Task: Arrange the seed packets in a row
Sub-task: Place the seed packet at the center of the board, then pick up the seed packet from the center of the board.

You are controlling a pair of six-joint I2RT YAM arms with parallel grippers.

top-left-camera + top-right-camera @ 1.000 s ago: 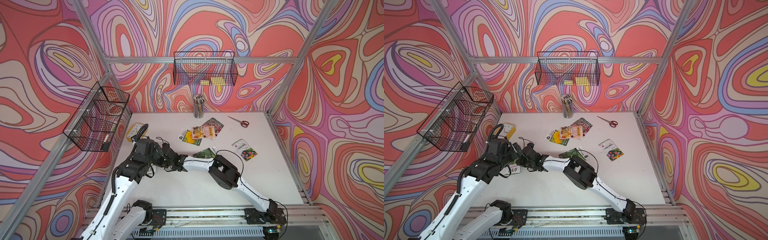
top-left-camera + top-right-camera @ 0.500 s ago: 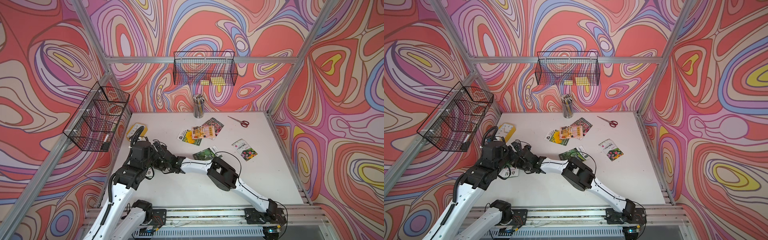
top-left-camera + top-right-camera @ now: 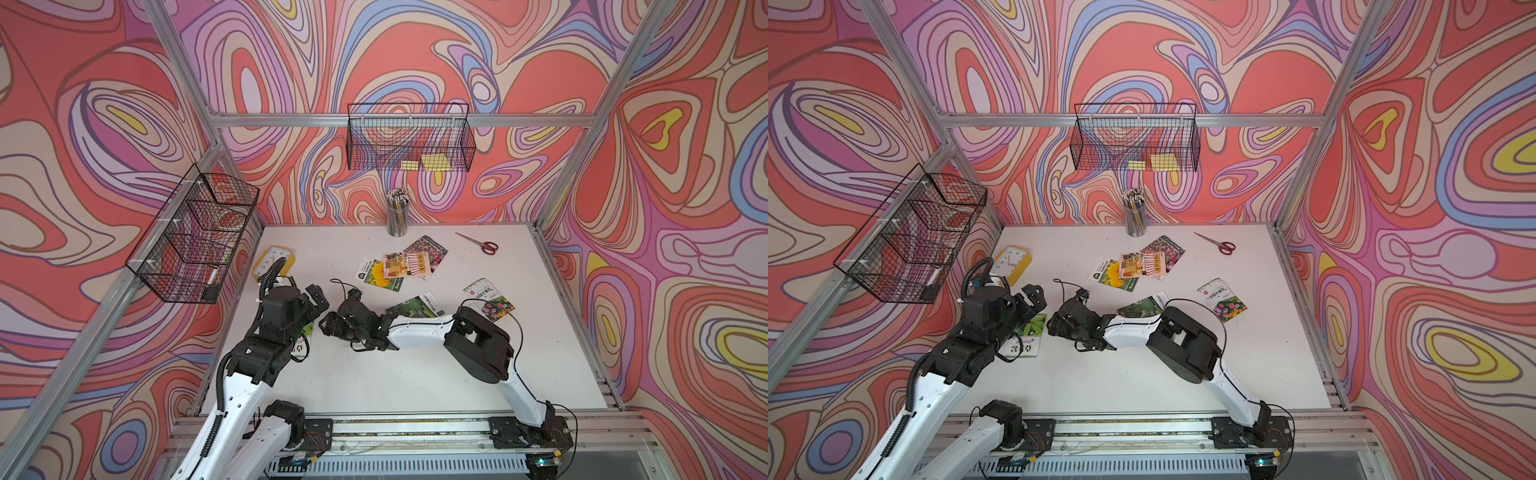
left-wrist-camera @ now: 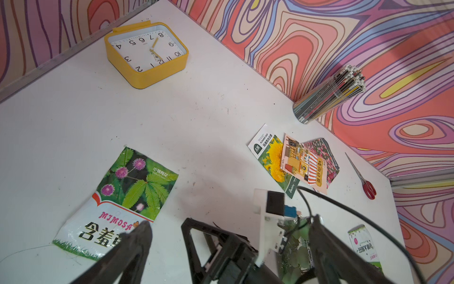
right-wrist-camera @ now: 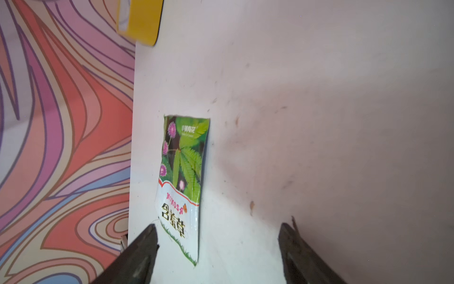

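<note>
A: Where is the mimosa packet [image 4: 118, 196] to be found, and is it gripped?

B: It is seen lying flat on the surface [image 4: 196, 110], on the left arm's side, well apart from the clock [image 4: 146, 52]. It is not gripped. The right pincer [image 5: 218, 228] is spread wide, with the packet's label end lying beyond its fingertips, nearer one of them. The left pincer [image 4: 231, 222] is opened fully, with nothing in it.

A: What could go wrong from here?

B: Both pincers are placed close together over the same patch. A knock between them could be caused by either being moved carelessly, or the cable [image 3: 345, 286] looping at the right wrist could be snagged. The glossy packet could also be pushed askew if a finger is dragged low across it.

A: And the other packets?

B: An overlapping pile [image 3: 401, 266] of three is left near the back, and its neighbours may be dragged along when one is pulled. The leaf packet [image 3: 415, 305] is partly covered by the right arm [image 3: 419, 332] and could be swept aside by it. The flower packet [image 3: 488, 299] lies apart. The row is judged barely begun.
</note>
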